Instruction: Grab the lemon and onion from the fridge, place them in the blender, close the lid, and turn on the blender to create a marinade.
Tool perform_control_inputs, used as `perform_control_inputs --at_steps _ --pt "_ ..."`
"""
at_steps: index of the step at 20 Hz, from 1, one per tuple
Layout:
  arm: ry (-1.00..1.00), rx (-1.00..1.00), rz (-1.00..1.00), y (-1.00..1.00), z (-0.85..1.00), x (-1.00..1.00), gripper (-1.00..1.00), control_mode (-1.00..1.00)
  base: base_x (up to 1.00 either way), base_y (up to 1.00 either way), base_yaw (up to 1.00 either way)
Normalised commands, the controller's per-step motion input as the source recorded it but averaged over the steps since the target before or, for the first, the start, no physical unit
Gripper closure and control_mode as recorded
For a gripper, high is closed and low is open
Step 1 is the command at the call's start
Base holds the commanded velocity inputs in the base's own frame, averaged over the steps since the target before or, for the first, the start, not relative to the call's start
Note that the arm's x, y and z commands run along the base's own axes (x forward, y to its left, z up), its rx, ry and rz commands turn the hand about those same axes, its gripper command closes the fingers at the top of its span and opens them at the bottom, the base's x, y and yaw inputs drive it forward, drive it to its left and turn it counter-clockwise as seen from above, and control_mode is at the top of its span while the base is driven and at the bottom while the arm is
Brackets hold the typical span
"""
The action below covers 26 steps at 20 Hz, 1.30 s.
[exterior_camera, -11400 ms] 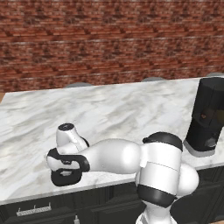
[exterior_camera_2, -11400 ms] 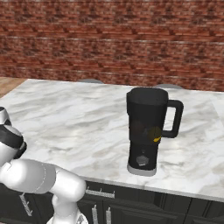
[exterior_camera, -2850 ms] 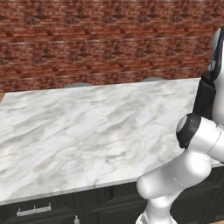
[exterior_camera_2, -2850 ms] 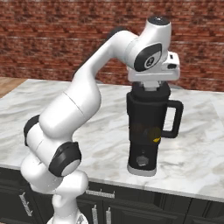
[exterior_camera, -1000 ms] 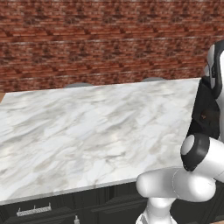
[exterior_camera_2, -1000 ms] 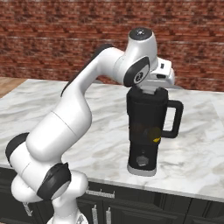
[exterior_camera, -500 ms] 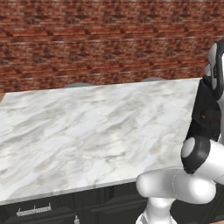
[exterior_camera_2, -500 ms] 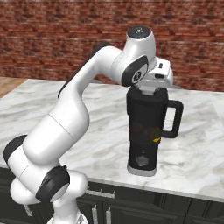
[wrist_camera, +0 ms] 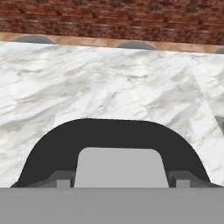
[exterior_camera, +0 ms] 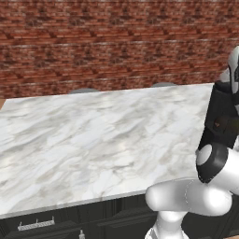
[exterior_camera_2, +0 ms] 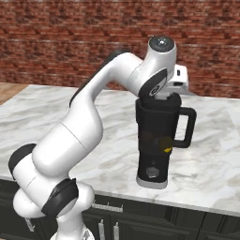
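The blender (exterior_camera_2: 154, 140) stands on the marble counter (exterior_camera_2: 93, 122), a black jar with a side handle on a grey base with a round knob (exterior_camera_2: 151, 172). My gripper (exterior_camera_2: 161, 97) points down at the jar's mouth. It is shut on the lid (wrist_camera: 118, 135), a black rounded pad with a light grey square centre, held between the fingertips (wrist_camera: 62, 180). Through the jar wall show a small yellow patch, the lemon (exterior_camera_2: 166, 149), and a faint reddish-brown patch, the onion (exterior_camera_2: 148, 139). The blender (exterior_camera: 221, 119) also stands at the right edge of the left base view, behind my arm. The fridge is out of view.
A red brick wall (exterior_camera: 116, 46) runs behind the counter. Bare marble (exterior_camera: 93, 135) stretches wide to the left of the blender. Dark cabinet fronts with handles (exterior_camera_2: 108, 208) lie below the counter's front edge. My arm arches over the counter left of the jar.
The hand has sunk a little with the lid, coming down onto the top of the jar. The blender has not moved.
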Motion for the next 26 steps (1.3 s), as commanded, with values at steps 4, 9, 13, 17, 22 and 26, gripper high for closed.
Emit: perform_control_inputs --at_steps 4,9,13,17,22,26 --pt "-0.24 0.0 0.06 0.0 -0.26 0.0 1.0 -1.0 0.0 0.0 0.0" --pt "-0.17 0.0 0.0 0.04 -0.35 -0.01 1.0 -1.0 0.0 0.0 0.0" --pt "-0.01 0.0 0.0 0.01 -0.23 0.08 1.0 -1.0 0.0 0.0 0.0" --pt "0.0 -0.03 0.0 0.01 -0.28 0.17 1.0 -1.0 0.0 0.0 0.0" --pt "0.0 0.0 0.0 -0.03 -0.31 0.01 1.0 -1.0 0.0 0.0 0.0" --pt "0.0 0.01 0.0 0.0 -0.3 -0.03 1.0 -1.0 0.0 0.0 0.0"
